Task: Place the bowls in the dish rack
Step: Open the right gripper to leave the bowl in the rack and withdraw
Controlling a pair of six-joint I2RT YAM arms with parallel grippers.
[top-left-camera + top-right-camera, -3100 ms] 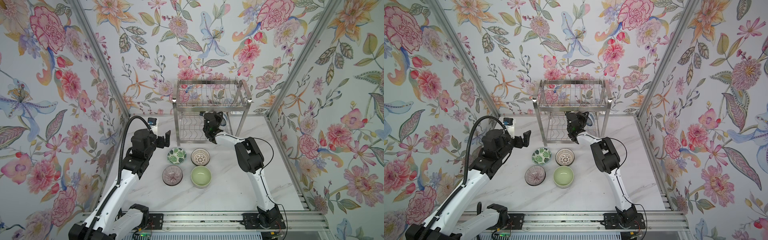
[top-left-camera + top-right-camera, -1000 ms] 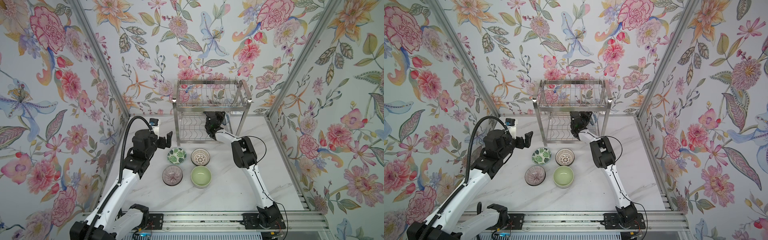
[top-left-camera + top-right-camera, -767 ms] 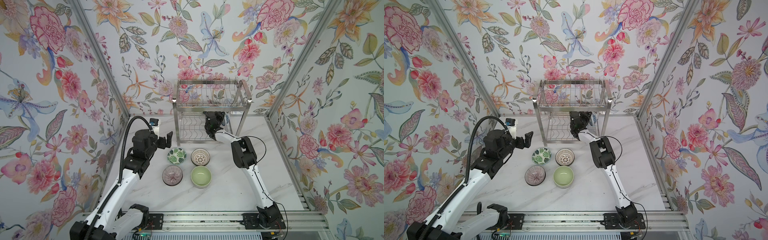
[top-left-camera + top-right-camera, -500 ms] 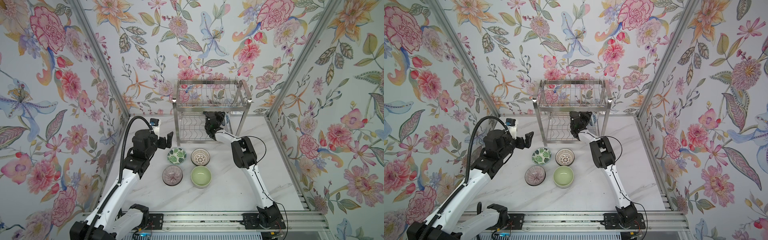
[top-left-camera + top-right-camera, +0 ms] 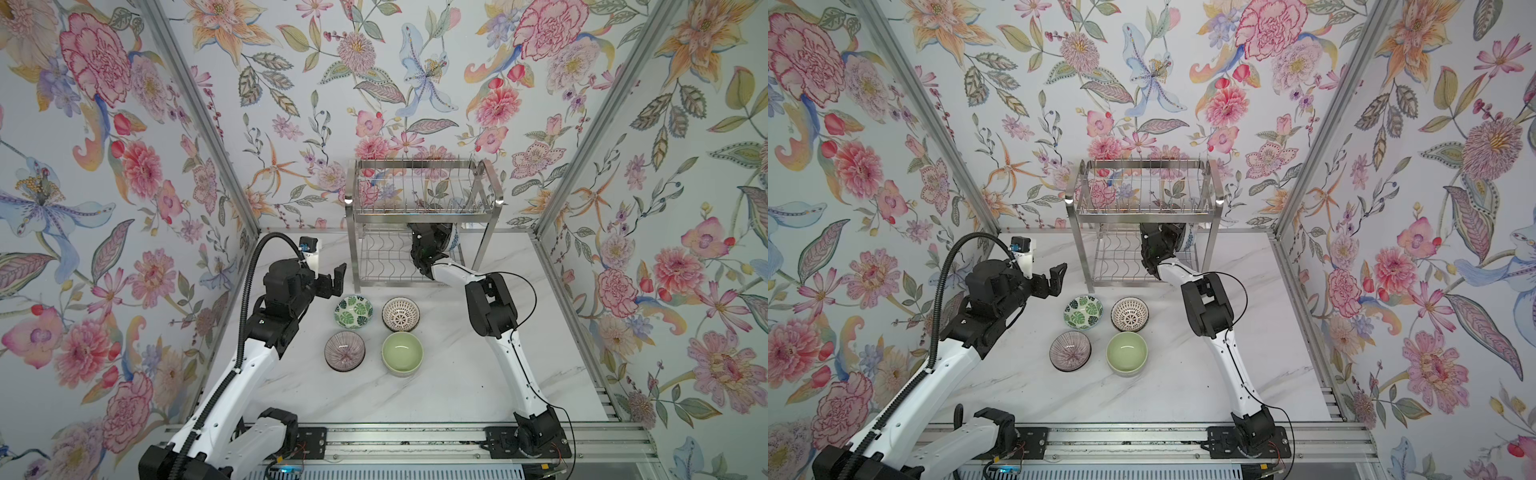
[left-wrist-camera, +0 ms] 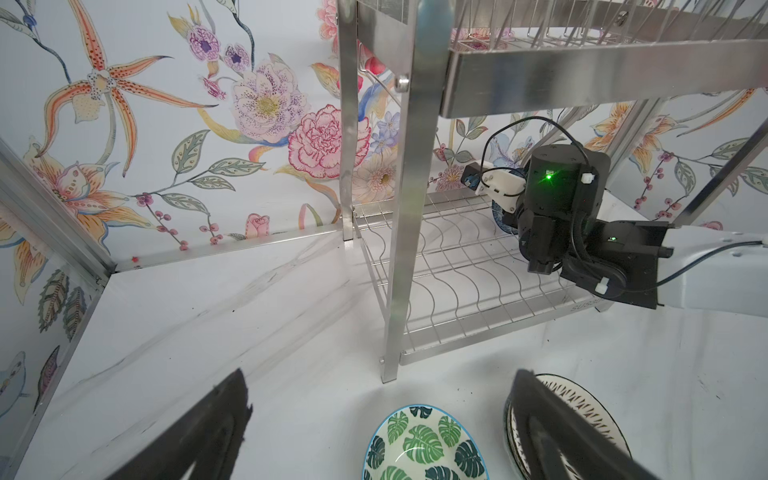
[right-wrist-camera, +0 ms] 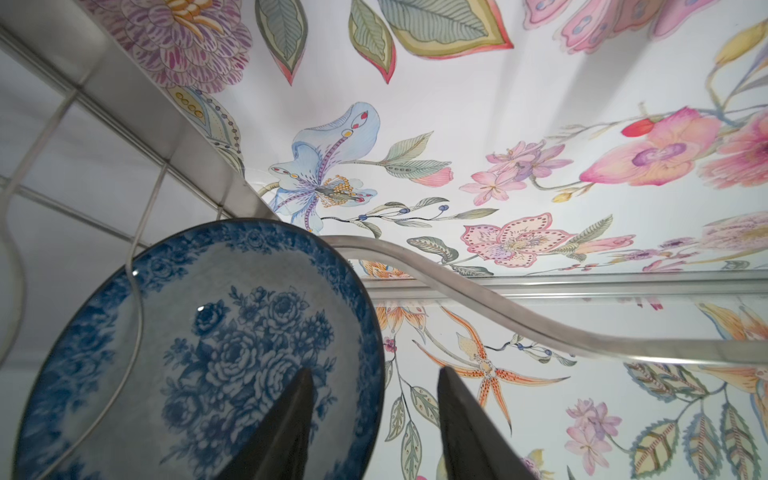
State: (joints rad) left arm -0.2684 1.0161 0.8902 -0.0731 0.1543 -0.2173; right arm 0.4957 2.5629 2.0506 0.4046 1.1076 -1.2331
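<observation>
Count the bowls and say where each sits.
5. Four sit on the table before the dish rack: leaf-print bowl and lattice bowl nearest it, ribbed bowl and green bowl farther out. The blue floral bowl stands on its lower shelf; the right arm there may hide more.

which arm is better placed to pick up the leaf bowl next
Left. The left pincer, open, hovers right beside the leaf bowl, while the right pincer is far inside the lower shelf of the rack, astride the rim of the blue flower bowl.
</observation>
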